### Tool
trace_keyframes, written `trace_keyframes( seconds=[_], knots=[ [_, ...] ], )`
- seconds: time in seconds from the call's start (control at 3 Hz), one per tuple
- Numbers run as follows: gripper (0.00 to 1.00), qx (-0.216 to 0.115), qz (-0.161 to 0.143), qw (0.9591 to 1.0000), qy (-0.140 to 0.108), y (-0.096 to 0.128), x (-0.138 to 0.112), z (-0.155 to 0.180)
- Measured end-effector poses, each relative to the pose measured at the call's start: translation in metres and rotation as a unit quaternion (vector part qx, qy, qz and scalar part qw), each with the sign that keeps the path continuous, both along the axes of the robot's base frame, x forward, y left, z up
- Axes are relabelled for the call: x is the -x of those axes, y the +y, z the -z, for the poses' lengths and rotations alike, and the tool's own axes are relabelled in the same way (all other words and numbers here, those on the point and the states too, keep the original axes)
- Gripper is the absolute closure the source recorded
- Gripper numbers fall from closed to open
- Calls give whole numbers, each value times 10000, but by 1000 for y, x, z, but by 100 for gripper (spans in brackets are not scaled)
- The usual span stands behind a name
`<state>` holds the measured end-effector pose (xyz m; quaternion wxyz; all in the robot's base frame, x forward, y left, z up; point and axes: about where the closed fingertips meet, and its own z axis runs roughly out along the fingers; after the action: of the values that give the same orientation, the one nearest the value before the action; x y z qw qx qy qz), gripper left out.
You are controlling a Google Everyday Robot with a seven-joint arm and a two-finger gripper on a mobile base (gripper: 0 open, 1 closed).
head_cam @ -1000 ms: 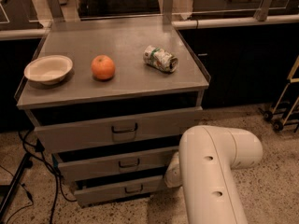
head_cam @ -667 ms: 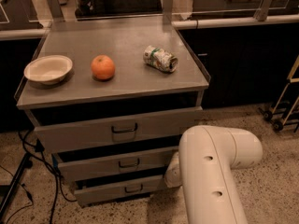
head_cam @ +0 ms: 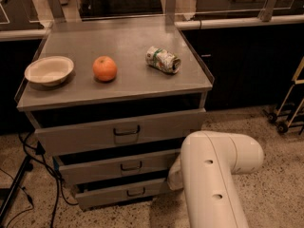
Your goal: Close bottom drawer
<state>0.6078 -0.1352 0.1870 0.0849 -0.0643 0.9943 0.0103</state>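
Here the gripper (head_cam: 174,174) is hiding mostly behind the white arm (head_cam: 216,172), its grip impossible to tell, with the bottom drawer (head_cam: 107,195) jutting out slightly just beside it.

I'm seeing the cabinet top (head_cam: 128,42) carrying a bowl (head_cam: 49,70), an orange (head_cam: 104,68) and a tipped can (head_cam: 163,60); the gripper is hiding behind the arm (head_cam: 213,175).

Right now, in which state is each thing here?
bottom drawer: slightly open
middle drawer: slightly open
top drawer: slightly open
can: lying on its side
bowl: upright, empty
gripper: hidden behind the white arm
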Motion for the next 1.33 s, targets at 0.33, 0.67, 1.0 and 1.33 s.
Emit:
trace_keyframes(
  seconds=[0.33,0.67,1.0,1.33],
  knots=[
    [100,-43,285,9996,35,-5,-10,8],
    [100,-56,525,9986,33,-10,-19,13],
    [100,9,702,9975,-2,-16,-26,16],
    [100,52,769,9970,-27,-19,-29,16]
  ],
)
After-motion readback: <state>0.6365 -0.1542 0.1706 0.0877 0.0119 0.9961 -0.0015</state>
